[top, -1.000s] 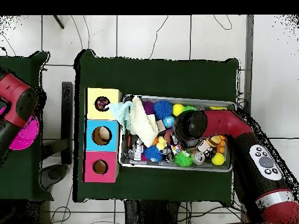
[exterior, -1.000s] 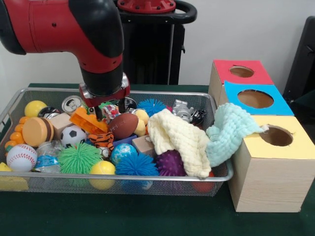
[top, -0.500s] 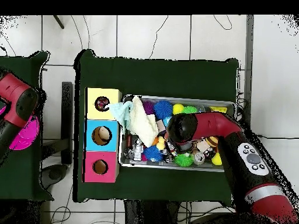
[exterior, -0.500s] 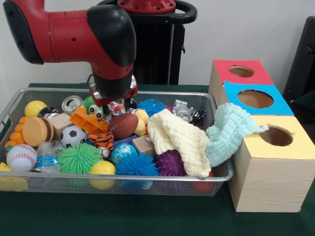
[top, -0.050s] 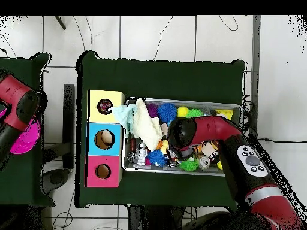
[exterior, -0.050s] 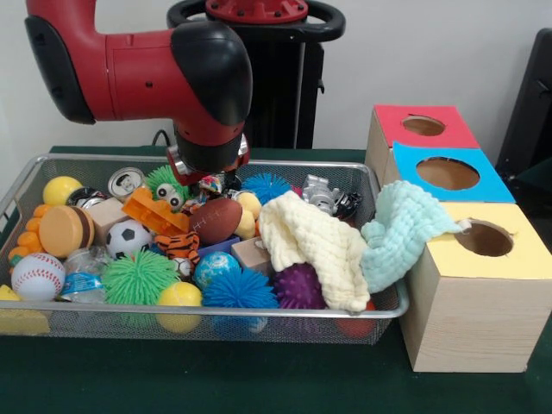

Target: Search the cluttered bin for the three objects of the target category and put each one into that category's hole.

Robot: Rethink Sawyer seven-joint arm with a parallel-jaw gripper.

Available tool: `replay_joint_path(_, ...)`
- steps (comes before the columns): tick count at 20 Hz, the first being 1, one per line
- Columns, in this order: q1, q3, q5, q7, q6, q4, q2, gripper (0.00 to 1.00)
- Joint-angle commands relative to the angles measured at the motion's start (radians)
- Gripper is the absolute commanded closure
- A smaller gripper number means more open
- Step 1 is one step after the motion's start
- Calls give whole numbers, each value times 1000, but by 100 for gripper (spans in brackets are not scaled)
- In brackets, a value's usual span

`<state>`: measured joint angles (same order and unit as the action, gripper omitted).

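My gripper [exterior, -0.050s: 208,175] hangs low over the back middle of the wire bin [exterior, -0.050s: 95,158], just above a brown football [exterior, -0.050s: 216,220] and a small multicoloured toy [exterior, -0.050s: 212,184]. The red arm's head [top, -0.050s: 180,133] hides the gripper in the overhead view. Around it lie a soccer ball [exterior, -0.050s: 128,236], a baseball [exterior, -0.050s: 37,275], a striped tiger toy [exterior, -0.050s: 178,246], an orange toy [exterior, -0.050s: 153,211] and several spiky balls. Three boxes with round holes stand beside the bin: red [exterior, -0.050s: 392,121], blue [exterior, -0.050s: 492,181] and yellow [exterior, -0.050s: 526,254].
A cream cloth [exterior, -0.050s: 315,246] lies in the bin's right part. A light-blue cloth [exterior, -0.050s: 401,228] drapes over the bin's rim onto the yellow box. Cans [exterior, -0.050s: 126,179], wooden blocks and yellow balls fill the left side. Another red arm [top, -0.050s: 18,108] shows at the overhead view's left edge.
The arm has swung to the right in the front view and sunk a little, uncovering a green spiky toy with eyes. The objects in the bin have not shifted.
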<state>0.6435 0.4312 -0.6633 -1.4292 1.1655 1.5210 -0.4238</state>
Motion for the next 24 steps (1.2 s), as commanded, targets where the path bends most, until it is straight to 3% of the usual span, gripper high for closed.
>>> replay_joint_path(1, -7, -33, -13, 54, 59, -60, 43, 0)
replay_joint_path(2, -7, -32, -8, 59, 53, -61, 43, 100)
replay_joint_path(15, -7, -31, -42, 63, -24, -42, 25, 100)
replay_joint_path(18, 48, 23, -24, 66, -181, 39, -51, 100)
replay_joint_path(21, 116, 90, 32, 111, -242, 128, -152, 100)
replay_joint_path(24, 151, 126, 52, 127, -271, 160, -204, 100)
